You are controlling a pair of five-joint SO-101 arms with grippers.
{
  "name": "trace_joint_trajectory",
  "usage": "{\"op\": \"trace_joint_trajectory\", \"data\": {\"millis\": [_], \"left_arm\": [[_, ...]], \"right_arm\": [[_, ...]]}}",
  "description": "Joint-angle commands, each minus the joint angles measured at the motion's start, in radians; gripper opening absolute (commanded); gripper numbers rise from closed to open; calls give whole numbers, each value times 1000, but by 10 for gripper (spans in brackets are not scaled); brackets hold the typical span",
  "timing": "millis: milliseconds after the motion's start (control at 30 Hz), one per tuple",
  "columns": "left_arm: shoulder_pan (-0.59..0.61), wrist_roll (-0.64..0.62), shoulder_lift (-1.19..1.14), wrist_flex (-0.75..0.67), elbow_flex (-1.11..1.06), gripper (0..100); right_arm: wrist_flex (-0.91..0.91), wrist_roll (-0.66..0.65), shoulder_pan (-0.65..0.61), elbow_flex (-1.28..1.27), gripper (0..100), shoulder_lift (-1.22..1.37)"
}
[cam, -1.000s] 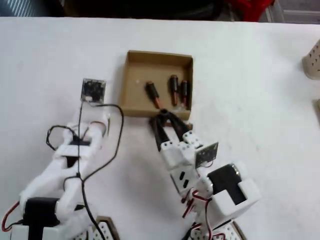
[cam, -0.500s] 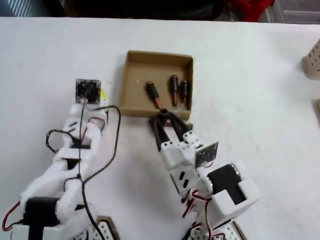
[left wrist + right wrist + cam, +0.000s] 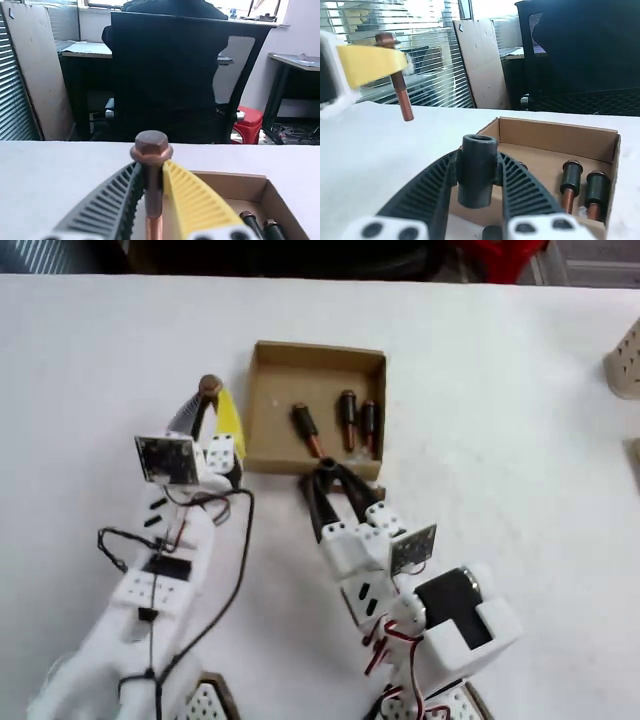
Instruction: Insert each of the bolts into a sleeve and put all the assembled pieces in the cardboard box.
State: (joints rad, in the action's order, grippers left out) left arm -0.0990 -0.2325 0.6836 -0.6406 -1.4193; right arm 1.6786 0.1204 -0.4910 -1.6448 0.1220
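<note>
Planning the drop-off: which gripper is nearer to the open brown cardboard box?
Right. The right gripper, shut on a black cylindrical sleeve, sits at the brown cardboard box's near wall; the left gripper, holding a copper hex-head bolt, stands off its side wall.

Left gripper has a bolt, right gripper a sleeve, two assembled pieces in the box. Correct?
Not quite: the box holds three assembled pieces, not two, as the high view shows. The rest is right: the left gripper has a bolt and the right gripper a sleeve.
</note>
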Motion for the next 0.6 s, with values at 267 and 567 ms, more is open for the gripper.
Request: {"op": "trace_joint_trajectory", "data": {"millis": [267, 567], "left_arm": [[-277, -15, 519, 611, 166, 22], [-285, -26, 325, 594, 293, 22]], "right_arm": [[24, 8, 8, 5, 15, -2], [24, 8, 8, 2, 15, -2]]}}
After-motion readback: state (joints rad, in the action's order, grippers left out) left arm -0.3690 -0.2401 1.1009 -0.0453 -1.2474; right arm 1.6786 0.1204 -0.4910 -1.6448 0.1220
